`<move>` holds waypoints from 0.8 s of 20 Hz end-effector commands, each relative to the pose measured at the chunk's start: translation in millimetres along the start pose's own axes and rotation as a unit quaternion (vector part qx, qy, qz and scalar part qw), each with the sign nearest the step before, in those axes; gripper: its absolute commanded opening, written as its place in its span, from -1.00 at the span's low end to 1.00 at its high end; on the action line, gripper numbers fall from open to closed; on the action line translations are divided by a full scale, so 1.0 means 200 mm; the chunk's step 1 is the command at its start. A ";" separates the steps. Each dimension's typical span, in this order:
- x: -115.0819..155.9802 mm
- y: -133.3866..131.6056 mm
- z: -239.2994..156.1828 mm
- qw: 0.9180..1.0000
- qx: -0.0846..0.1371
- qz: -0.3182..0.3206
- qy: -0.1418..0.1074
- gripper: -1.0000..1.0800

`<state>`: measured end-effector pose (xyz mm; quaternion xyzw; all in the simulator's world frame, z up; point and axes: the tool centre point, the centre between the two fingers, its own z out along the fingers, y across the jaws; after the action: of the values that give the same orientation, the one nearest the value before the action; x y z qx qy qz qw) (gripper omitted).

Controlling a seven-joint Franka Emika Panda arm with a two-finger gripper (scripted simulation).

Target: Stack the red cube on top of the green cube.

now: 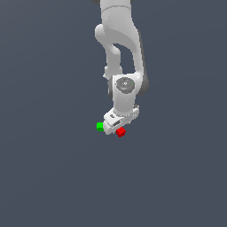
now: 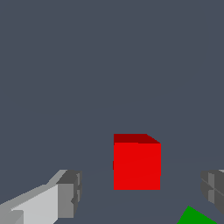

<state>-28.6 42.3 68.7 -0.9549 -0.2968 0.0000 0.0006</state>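
In the exterior view the hand [image 1: 116,127] hangs low over the worktop [image 1: 48,168], the red cube [image 1: 120,132] just beside it toward that view's right, the green cube [image 1: 100,126] to its left. In the wrist view the fingers [image 2: 70,194] stand wide, nothing gripped; the red cube [image 2: 137,164] sits between them, slightly ahead, the green cube [image 2: 194,217] at the frame's edge, apart.

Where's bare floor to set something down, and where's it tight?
Open surface on all sides: wide bare grey toward the exterior view's left, right and foreground. Crowded only under the gripper, where the green cube and red cube sit close together; the red cube lies between the open fingers.
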 end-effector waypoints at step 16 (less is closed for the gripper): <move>0.00 0.00 0.15 1.000 -0.001 0.004 0.000 0.92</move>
<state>-28.4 41.1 46.1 -0.9562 -0.2926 -0.0004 -0.0001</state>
